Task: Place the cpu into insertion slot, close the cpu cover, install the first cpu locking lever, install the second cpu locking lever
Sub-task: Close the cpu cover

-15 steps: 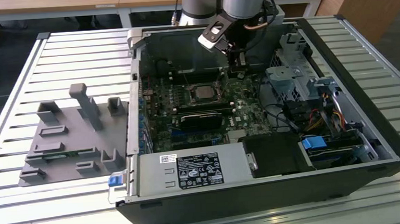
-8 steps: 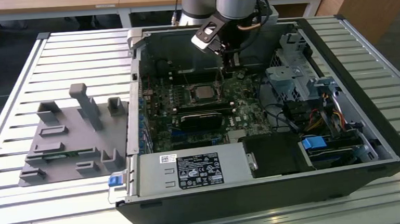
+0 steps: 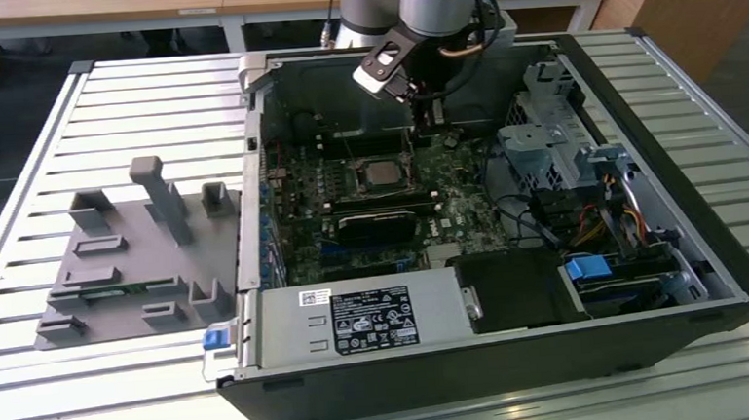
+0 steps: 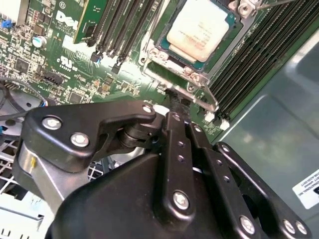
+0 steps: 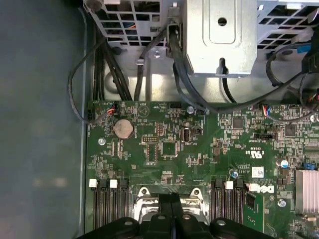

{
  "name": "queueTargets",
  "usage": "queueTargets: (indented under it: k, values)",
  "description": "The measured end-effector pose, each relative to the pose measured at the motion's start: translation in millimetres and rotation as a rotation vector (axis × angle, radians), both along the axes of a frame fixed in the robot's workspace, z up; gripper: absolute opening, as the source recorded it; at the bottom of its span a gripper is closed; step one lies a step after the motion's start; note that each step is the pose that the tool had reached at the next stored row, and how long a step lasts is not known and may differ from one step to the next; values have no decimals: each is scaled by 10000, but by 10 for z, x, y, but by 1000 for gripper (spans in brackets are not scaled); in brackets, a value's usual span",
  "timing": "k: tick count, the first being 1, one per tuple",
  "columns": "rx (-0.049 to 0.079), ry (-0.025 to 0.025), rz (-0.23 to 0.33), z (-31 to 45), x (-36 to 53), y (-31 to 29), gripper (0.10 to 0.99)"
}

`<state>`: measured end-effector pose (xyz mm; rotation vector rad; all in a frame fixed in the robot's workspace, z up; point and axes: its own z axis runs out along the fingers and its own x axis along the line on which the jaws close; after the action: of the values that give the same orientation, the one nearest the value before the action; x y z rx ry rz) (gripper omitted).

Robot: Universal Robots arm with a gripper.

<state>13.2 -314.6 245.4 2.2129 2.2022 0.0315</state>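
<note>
The cpu [image 3: 382,174] lies seated in the insertion slot [image 3: 353,178], a little above the centre of the exterior view, inside the open computer case [image 3: 691,278] on the slatted table [image 3: 32,143]. In the second wrist view the silver cover [image 4: 162,59] looks open, raised off the chip, with the pale metal top uncovered. Only the first step therefore appears done, and I judge the work to be at closing the cover. Whether either lever is latched I cannot tell. The end effector [image 4: 177,99] hangs from the arm at the upper centre of the exterior view, reaching down onto the green motherboard [image 5: 169,149]. Its fingers [image 4: 174,134] are brought together with no gap and nothing seen between them. The tips sit at the edge of the cover frame, touching it or just short of it; the pictures do not settle which. In both wrist views they stand between the two banks of long black memory slots [image 4: 119,25]. A cover of this sort calls for a push over and downward, with the closed tips kept off the chip.
</note>
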Motion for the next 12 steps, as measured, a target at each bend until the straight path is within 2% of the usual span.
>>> queueTargets:
  k: [12]
  values:
    - [-1,1,0,-18,-143,0,118]
